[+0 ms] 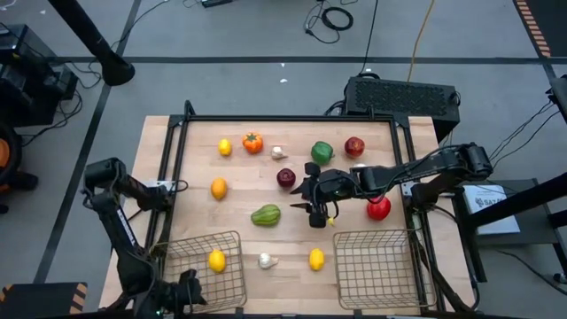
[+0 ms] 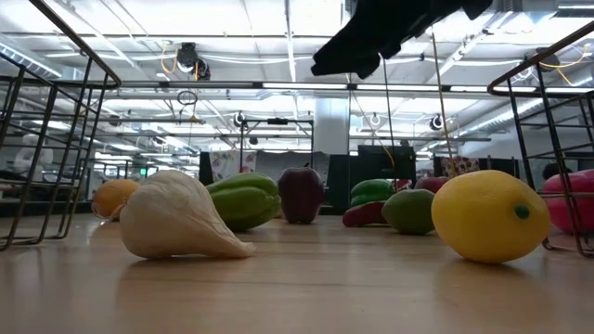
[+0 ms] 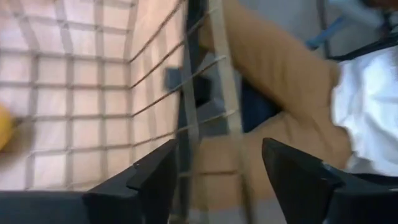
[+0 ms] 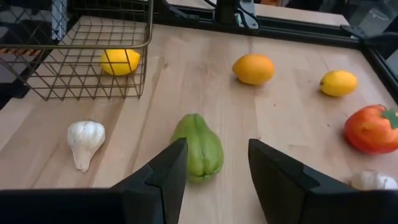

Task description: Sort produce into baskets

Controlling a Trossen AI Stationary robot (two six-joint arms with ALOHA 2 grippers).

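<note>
My right gripper (image 1: 315, 213) is open and empty above the middle of the table. It points toward a green ribbed vegetable (image 4: 198, 147) that lies on the wood just ahead of its fingers. My left gripper (image 3: 219, 150) is open at the near left corner of the table (image 1: 183, 297), its fingers on either side of the left wire basket's wall (image 3: 186, 118). That basket (image 1: 202, 241) holds a yellow lemon (image 1: 216, 260). The right basket (image 1: 376, 266) holds nothing. A garlic bulb (image 1: 266, 260) and a lemon (image 1: 316, 259) lie between the baskets. My left gripper has one finger (image 3: 155, 180) inside the left basket's wall and one (image 3: 298, 180) outside it. Whether either finger touches the wire I cannot tell.
Loose on the table are an orange (image 1: 219, 188), a lemon (image 1: 225, 147), an orange tomato-like piece (image 1: 252, 142), a garlic bulb (image 1: 278, 152), a green pepper (image 1: 322, 152), a dark red apple (image 1: 285, 178) and red pieces (image 1: 354, 146) (image 1: 378, 208). A dark frame rims the table.
</note>
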